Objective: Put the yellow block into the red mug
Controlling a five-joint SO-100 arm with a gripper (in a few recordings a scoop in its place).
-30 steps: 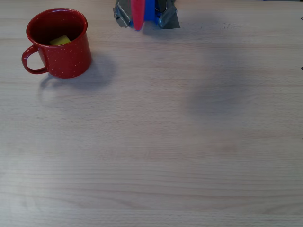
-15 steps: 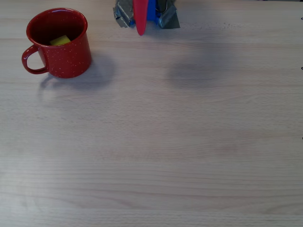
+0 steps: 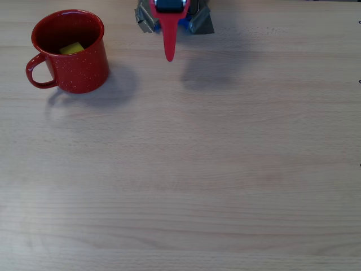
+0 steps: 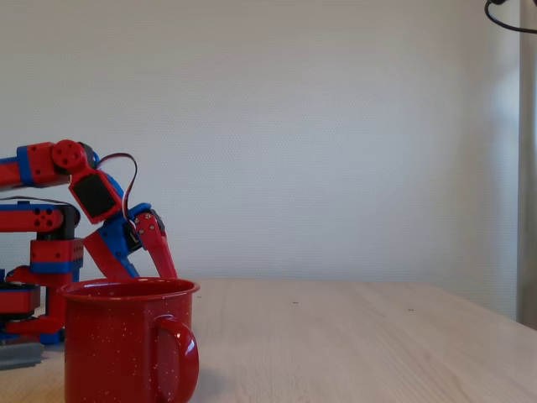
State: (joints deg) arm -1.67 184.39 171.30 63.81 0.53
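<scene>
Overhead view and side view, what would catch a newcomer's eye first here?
First, the speckled red enamel mug at the top left of the overhead view on the pale wooden table, with the small yellow plastic block lying inside it. Next, the red and blue arm folded back at the table's far edge, its red pincer pointing down, apart from the mug.

red mug (image 3: 76,62): red, white speckles | yellow block (image 3: 71,48): yellow | table (image 3: 225,169): pale woodgrain

Soft, even light was cast from above; faint shadows were thrown rightward on the counter (image 3: 225,169); focus was kept sharp.
</scene>
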